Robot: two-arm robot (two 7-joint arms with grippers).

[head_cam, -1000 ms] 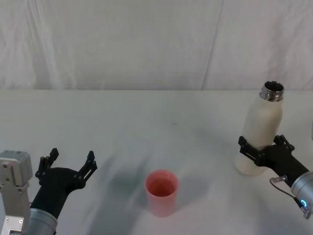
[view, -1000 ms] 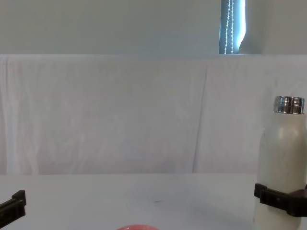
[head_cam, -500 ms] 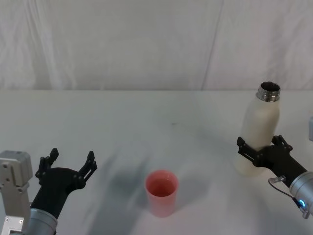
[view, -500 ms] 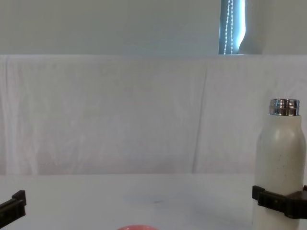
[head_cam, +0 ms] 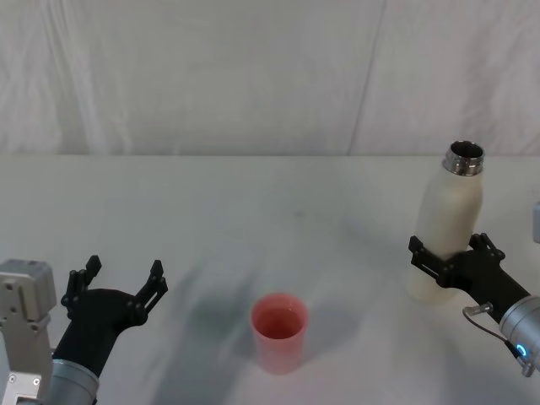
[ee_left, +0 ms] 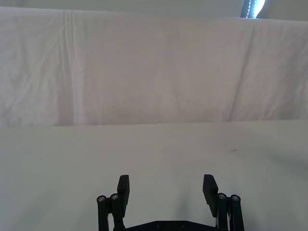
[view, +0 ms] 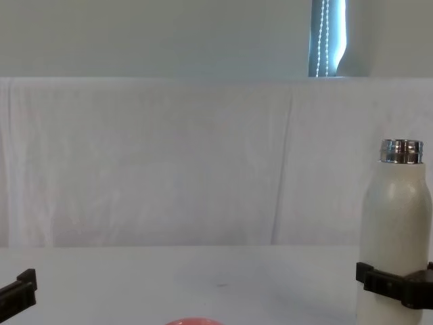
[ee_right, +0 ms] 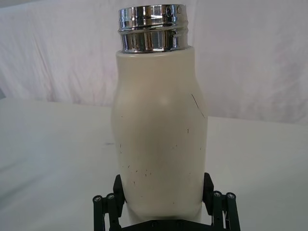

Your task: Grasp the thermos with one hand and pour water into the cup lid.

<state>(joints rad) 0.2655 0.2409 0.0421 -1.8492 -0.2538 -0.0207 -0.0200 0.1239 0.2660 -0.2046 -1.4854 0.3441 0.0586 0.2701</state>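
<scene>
Since a second ago the thermos (head_cam: 450, 226) has shifted slightly leftward, clamped low by the right end effector (head_cam: 451, 263) on the counter (head_cam: 253, 219). Left end effector (head_cam: 118, 283) waits spread wide. Grasp done; carrying to the cup lid (head_cam: 278, 331) and pouring remain.

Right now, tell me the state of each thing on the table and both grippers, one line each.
thermos: upright, uncapped, steel neck open, gripped low on its body.
cup lid: upright, mouth up, standing free at the table's near middle.
right gripper: jaws closed around the thermos's lower body.
left gripper: jaws open, holding nothing, at the near left above the table.
</scene>
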